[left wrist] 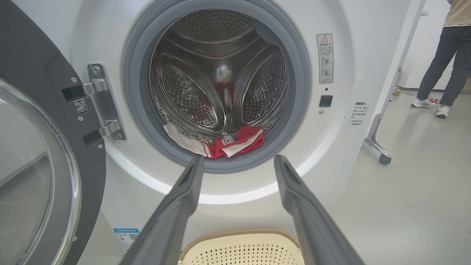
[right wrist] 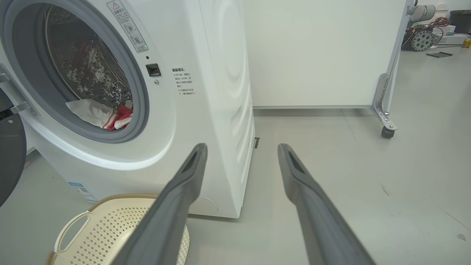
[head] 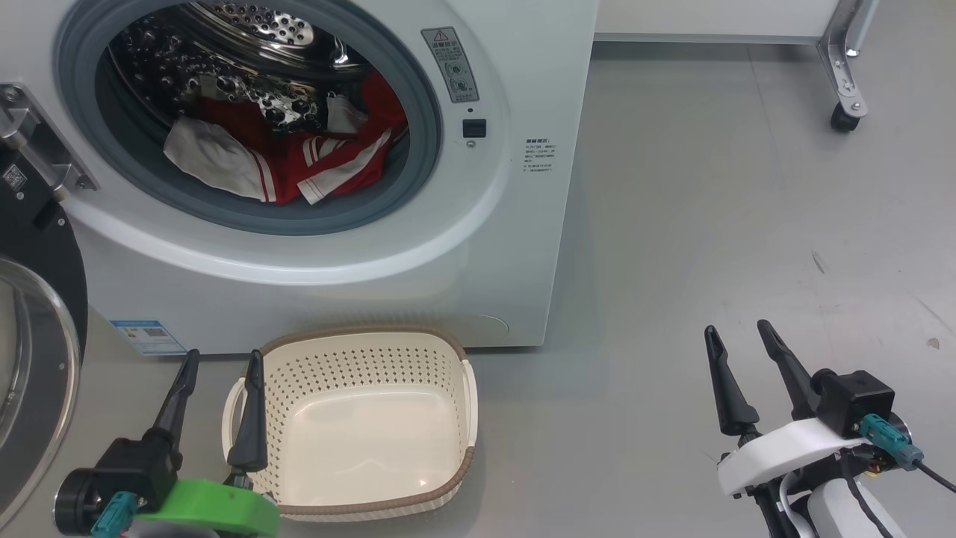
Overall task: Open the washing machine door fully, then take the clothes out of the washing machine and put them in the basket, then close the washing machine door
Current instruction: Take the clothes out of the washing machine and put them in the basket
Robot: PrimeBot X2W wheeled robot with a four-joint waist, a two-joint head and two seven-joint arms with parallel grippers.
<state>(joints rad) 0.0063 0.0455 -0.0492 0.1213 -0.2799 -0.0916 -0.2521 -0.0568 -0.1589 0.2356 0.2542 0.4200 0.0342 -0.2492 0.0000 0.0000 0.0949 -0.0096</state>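
Observation:
The white washing machine (head: 523,246) stands ahead with its round black door (head: 37,336) swung open to the left. Red and white clothes (head: 299,161) lie at the bottom of the steel drum, near the grey gasket (left wrist: 140,121). The cream basket (head: 358,351) sits empty on the floor before the machine. My left gripper (head: 222,362) hovers open at the basket's left rim, pointing at the drum opening. Out over bare floor to the right, my right gripper (head: 739,332) also stands open. In the wrist views the clothes (left wrist: 220,145) (right wrist: 99,114) rest low in the drum.
A white panel on a castor leg (head: 844,112) stands at the back right. A person (left wrist: 447,55) stands far off to the right in the left wrist view. Grey floor (head: 709,224) stretches right of the machine. The door hinge (left wrist: 103,106) sits left of the opening.

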